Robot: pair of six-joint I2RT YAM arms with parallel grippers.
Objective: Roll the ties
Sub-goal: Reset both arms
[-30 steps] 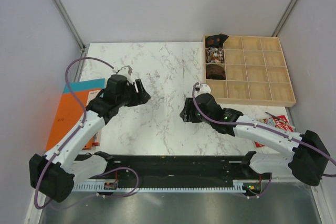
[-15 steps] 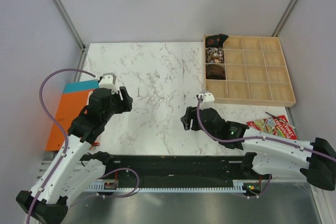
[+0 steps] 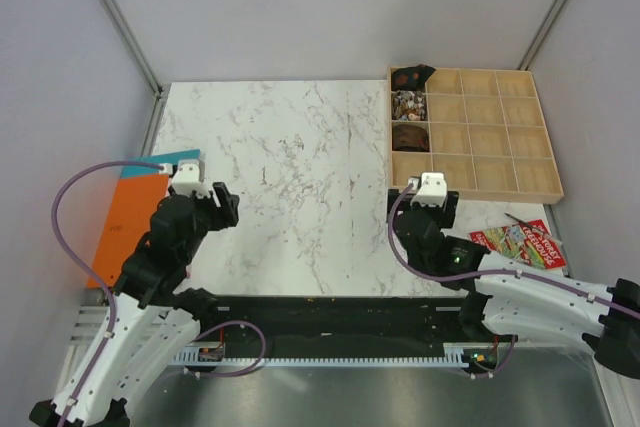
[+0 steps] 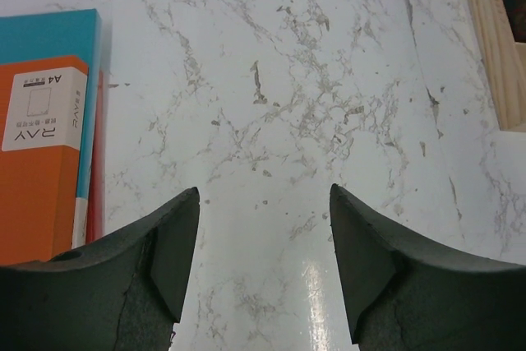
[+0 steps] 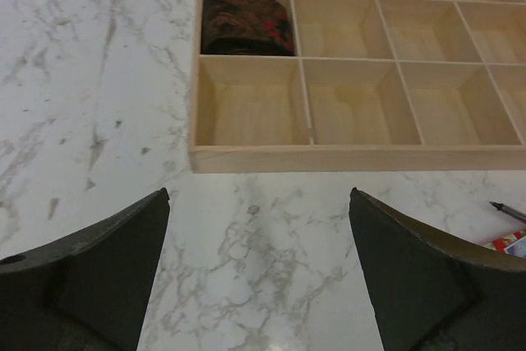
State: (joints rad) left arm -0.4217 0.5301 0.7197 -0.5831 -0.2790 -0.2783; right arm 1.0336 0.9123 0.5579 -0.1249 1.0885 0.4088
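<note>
Dark brown tie (image 5: 246, 24) — rolled, red-flecked, in wooden tray (image 5: 353, 158) compartment

Bright, even light falls from overhead on the counter (image 3: 290, 147), and the shadows are faint and soft-edged. In the left wrist view a white streak of glare lies on the glossy marble between the fingers of the left claw (image 4: 263, 195). Both wrist views show the near black fingers dark, with little detail. The tray (image 5: 353, 158) cells hold mild shade along their walls. The overhead view is sharp throughout.
</note>
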